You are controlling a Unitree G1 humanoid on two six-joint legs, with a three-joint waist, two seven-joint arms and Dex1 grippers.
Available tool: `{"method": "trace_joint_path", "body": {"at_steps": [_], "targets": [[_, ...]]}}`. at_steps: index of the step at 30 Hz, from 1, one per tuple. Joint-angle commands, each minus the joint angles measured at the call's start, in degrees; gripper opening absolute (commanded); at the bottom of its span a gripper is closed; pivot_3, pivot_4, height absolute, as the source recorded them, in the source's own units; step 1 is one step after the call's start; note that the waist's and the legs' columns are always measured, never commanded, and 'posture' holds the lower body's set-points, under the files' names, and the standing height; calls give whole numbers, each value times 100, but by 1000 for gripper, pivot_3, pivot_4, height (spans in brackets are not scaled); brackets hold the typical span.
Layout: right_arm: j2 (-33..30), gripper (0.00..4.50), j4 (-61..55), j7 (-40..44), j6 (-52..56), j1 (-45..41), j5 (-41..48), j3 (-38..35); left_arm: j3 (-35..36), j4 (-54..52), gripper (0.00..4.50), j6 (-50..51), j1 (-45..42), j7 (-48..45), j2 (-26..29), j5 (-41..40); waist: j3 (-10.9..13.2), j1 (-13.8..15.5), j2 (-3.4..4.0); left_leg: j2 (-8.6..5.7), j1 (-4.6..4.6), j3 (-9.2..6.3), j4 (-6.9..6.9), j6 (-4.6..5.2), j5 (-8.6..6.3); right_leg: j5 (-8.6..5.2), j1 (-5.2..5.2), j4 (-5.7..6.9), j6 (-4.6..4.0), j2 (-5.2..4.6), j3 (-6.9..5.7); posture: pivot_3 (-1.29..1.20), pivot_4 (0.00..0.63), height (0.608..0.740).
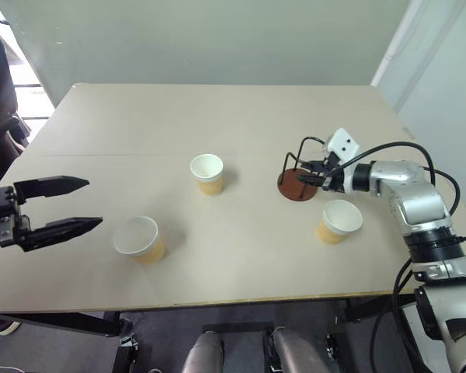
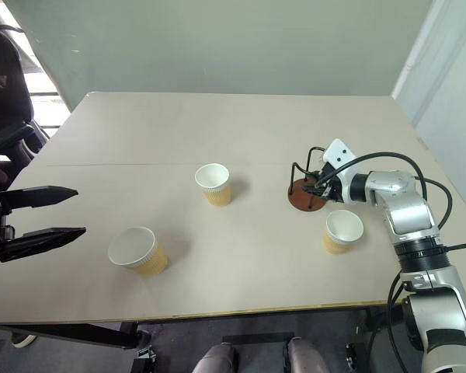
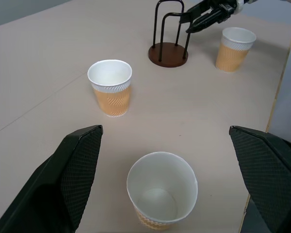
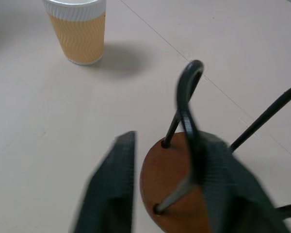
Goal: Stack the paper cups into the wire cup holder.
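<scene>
1. The left gripper (image 1: pixel 94 203) hangs over the table's (image 1: pixel 217 109) near left edge with its claw spread wide and empty. It faces the nearest of the paper cups (image 1: pixel 140 238), which stands upright at about 3 o'clock from it
2. The second cup (image 1: pixel 340 220) stands upright near the right edge, at roughly 4 o'clock from the wire cup holder (image 1: pixel 299 185) and just beside it
3. The third cup (image 1: pixel 207 172) stands upright mid-table, at 1 o'clock from the nearest cup and 9 o'clock from the holder
4. The holder sits empty at the far right of the group, its disc base flat on the table and its loops upright. The right gripper (image 1: pixel 314 177) is at one of the wire loops, reaching in from 3 o'clock. This claw is still closing and is not yet pinching the wire
5. Handling, as a judgement: the cups look light and thin-walled, so a hard squeeze would likely dent them. The ribbed side wall below the rolled rim should give the best purchase. The holder looks stiff but light, and may slide or tip if pulled by a loop
</scene>
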Motion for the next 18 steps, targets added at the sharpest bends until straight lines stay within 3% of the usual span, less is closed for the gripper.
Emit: {"method": "trace_joint_path", "body": {"at_steps": [1, 2, 13, 18], "targets": [[1, 246, -267, 107, 53, -115, 50, 18, 208, -122, 4500, -22, -12, 25, 63, 2, 0, 0, 0, 0, 0, 0, 0, 0, 0, -1, 0, 0, -1, 0, 0, 0, 150, 740], [-14, 35, -335, 214, 76, -101, 102, 40, 193, -87, 4500, -49, 1, 17, 53, 31, 0, -1, 0, 0, 0, 0, 0, 0, 0, -4, 0, 0, -6, 0, 0, 0, 150, 740], [-317, 35, -2574, 1519, 1202, 419, 2017, -291, -32, 30, 4500, -117, -155, 7, 98, 58, -1, 7, -2, -1, -15, 3, -1, -5, 2, -10, -6, -6, -15, 5, -4, 0, 150, 740], [-414, 35, -3526, 1624, 1436, 732, 2419, 89, -314, 138, 4500, -210, -359, -18, 106, 71, -4, 5, -7, -3, -12, 5, 7, -15, 8, -13, 2, -6, -19, 6, -3, 0, 150, 740]]}}
